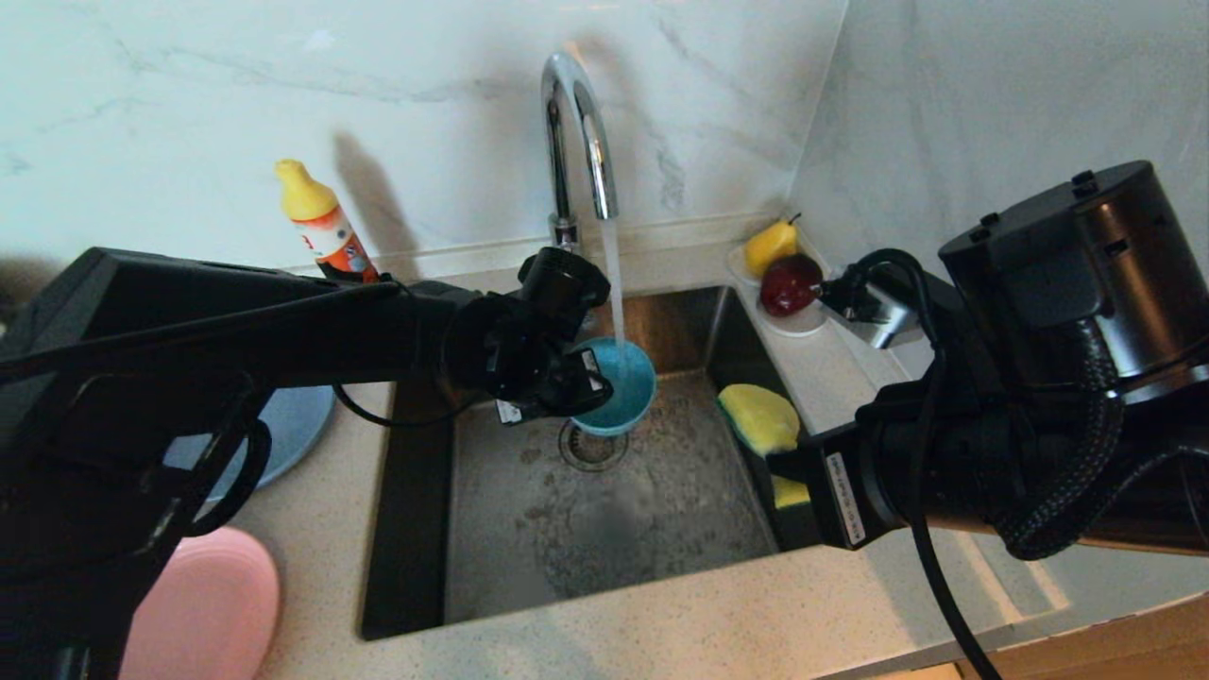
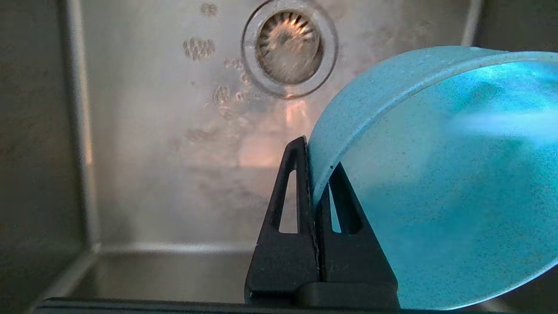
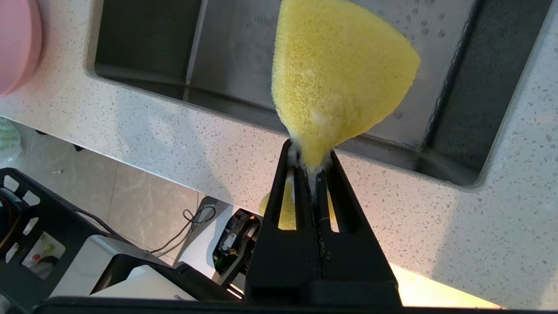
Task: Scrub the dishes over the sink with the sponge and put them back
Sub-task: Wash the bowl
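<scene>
My left gripper (image 1: 587, 381) (image 2: 314, 170) is shut on the rim of the teal-blue bowl (image 1: 619, 387) (image 2: 440, 183). It holds the bowl tilted above the drain, under the water running from the tap (image 1: 578, 123). My right gripper (image 1: 789, 460) (image 3: 310, 158) is shut on the yellow sponge (image 1: 758, 416) (image 3: 335, 74), held over the right edge of the sink (image 1: 614, 510) (image 3: 244, 52). A light-blue plate (image 1: 297, 425) and a pink plate (image 1: 203, 604) (image 3: 15, 43) lie on the counter to the left, partly hidden by my left arm.
A yellow-capped dish soap bottle (image 1: 326, 227) stands at the back left by the wall. A white saucer (image 1: 798, 326) with a yellow pear (image 1: 770, 246) and a red apple (image 1: 791, 283) sits at the back right corner. The drain strainer (image 1: 590, 449) (image 2: 290, 48) lies under the bowl.
</scene>
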### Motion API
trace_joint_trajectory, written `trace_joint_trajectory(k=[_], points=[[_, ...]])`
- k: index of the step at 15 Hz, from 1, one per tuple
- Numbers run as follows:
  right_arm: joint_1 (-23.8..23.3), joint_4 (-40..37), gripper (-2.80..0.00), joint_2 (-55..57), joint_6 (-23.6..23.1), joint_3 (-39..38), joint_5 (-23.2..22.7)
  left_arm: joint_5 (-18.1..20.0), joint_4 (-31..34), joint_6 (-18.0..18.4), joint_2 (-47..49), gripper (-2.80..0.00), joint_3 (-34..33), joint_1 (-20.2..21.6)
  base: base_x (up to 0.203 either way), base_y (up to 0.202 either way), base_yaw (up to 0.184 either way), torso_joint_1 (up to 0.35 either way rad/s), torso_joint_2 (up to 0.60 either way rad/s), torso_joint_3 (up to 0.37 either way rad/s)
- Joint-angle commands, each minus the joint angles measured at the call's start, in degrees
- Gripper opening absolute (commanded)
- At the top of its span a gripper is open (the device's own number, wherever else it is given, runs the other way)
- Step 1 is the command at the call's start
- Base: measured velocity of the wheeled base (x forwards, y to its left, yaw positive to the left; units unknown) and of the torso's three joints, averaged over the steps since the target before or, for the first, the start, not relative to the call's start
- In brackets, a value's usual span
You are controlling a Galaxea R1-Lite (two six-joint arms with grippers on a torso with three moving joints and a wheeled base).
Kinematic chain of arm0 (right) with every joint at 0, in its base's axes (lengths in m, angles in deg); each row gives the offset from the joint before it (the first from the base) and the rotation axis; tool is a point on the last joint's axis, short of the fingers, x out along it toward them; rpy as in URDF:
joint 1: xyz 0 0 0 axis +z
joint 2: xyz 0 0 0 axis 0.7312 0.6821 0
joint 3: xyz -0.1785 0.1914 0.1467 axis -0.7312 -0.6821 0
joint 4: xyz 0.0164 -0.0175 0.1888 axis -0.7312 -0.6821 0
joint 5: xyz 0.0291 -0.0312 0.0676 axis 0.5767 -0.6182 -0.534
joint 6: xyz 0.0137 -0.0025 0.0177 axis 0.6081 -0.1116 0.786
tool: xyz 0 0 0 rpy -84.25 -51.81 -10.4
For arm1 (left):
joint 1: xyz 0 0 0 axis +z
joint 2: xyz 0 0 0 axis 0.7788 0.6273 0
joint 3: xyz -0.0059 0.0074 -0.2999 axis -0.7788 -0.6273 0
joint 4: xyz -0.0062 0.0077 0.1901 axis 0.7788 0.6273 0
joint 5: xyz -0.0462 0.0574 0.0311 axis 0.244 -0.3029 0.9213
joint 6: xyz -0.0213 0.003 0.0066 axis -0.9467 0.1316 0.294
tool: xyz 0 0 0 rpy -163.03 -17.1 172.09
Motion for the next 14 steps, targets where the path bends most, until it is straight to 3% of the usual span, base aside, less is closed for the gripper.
trace_joint_trajectory(k=[1,14], points=[[0.02,-0.10,-2.80,0.04,0.09,-0.11,0.08,-0.18,0.07,-0.71,2.21,-2.80,2.79,-0.04,0.000,0.000,0.000,0.000,0.00,0.000],[0.03,-0.11,-2.80,0.04,0.18,-0.02,-0.36,0.17,0.59,-2.26,0.68,-2.80,3.05,1.18,0.000,0.000,0.000,0.000,0.00,0.000]])
